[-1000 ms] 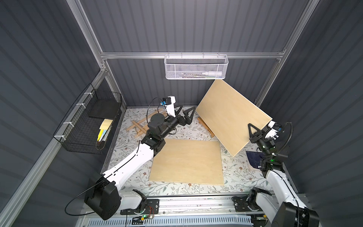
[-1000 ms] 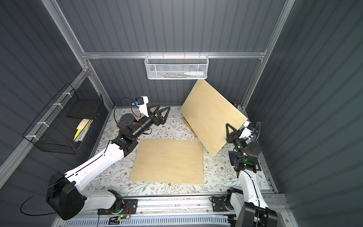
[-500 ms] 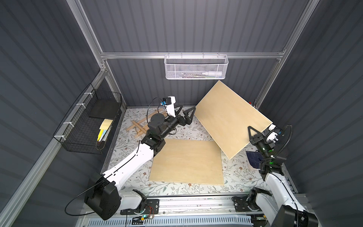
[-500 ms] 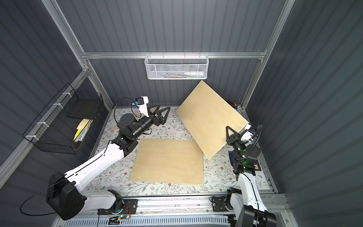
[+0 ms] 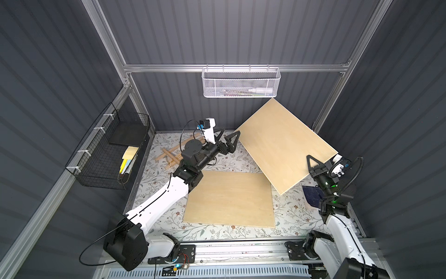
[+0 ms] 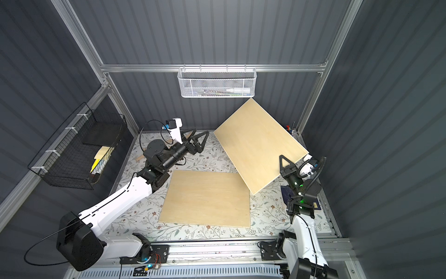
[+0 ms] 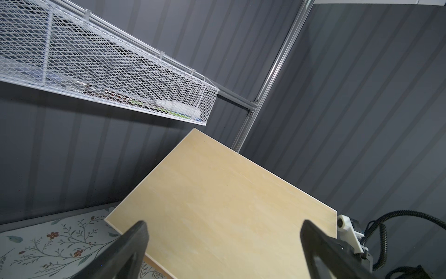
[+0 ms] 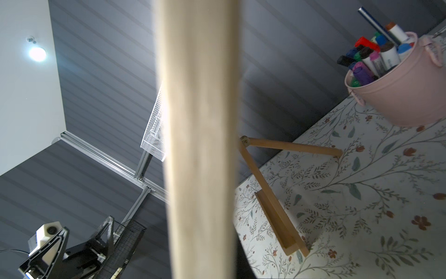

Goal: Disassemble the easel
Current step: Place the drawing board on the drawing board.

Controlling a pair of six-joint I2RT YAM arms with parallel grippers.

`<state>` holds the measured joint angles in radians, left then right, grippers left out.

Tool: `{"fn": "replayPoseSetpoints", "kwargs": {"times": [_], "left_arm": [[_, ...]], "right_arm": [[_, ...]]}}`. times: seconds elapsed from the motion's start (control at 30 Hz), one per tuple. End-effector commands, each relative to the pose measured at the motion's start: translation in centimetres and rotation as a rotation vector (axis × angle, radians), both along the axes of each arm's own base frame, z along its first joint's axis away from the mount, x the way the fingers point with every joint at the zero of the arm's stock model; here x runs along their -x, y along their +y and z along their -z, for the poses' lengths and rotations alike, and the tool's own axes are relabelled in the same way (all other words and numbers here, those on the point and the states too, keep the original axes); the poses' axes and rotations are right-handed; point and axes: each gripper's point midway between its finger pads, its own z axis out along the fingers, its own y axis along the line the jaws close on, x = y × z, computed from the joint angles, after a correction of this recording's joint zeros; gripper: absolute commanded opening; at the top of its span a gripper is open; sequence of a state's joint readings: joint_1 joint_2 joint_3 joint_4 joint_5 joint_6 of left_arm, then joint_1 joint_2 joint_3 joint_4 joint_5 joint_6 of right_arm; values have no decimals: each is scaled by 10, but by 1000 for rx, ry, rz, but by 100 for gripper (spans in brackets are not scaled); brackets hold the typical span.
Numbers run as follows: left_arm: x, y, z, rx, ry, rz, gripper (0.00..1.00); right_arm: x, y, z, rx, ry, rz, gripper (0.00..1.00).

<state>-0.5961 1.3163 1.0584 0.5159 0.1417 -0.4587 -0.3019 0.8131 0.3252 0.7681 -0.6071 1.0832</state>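
My right gripper point(image 5: 322, 158) is shut on the lower right edge of a pale wooden board point(image 5: 282, 145), which hangs tilted above the back right of the table. In the right wrist view that board's edge point(image 8: 200, 145) fills the middle and hides the jaws. Beyond it the easel frame point(image 8: 265, 193) stands on the floral table with its ledge and rear leg showing; the top views hide it. My left gripper point(image 5: 228, 137) is open and empty, just left of the board's left corner. In the left wrist view it point(image 7: 223, 229) faces the board point(image 7: 229, 205).
A second board point(image 5: 229, 198) lies flat on the table's middle. Loose wooden sticks point(image 5: 169, 155) lie at the back left. A pink bucket of markers point(image 8: 398, 96) stands at the back right. A white mesh basket point(image 5: 241, 82) hangs on the back wall, a black wire basket point(image 5: 108, 154) on the left wall.
The held board has turned slightly clockwise with the right gripper. The left arm has stayed where it was, jaws still open.
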Motion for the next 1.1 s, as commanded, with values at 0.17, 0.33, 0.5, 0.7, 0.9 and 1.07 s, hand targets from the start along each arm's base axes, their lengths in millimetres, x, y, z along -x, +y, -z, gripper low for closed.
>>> {"fn": "replayPoseSetpoints", "kwargs": {"times": [0.17,0.33,0.5,0.7,0.9,1.07], "left_arm": [[8,10,-32,20,-72,-33,99],[7,14,-34,17,-77,-57,99],[4,16,-33,11,-73,-77,99],[2,21,-35,8,-76,-107,99],[3,27,-38,12,-83,-139,100],[1,29,-37,12,-81,-153,99]], "right_arm": [[38,25,-83,-29,-205,-123,0],[44,46,-90,-39,-174,-244,0],[48,68,-89,-53,-132,-343,0],[58,118,-90,-12,-96,-569,0],[52,141,-66,-37,-7,-688,0],[51,162,-48,-94,44,-816,0]]}}
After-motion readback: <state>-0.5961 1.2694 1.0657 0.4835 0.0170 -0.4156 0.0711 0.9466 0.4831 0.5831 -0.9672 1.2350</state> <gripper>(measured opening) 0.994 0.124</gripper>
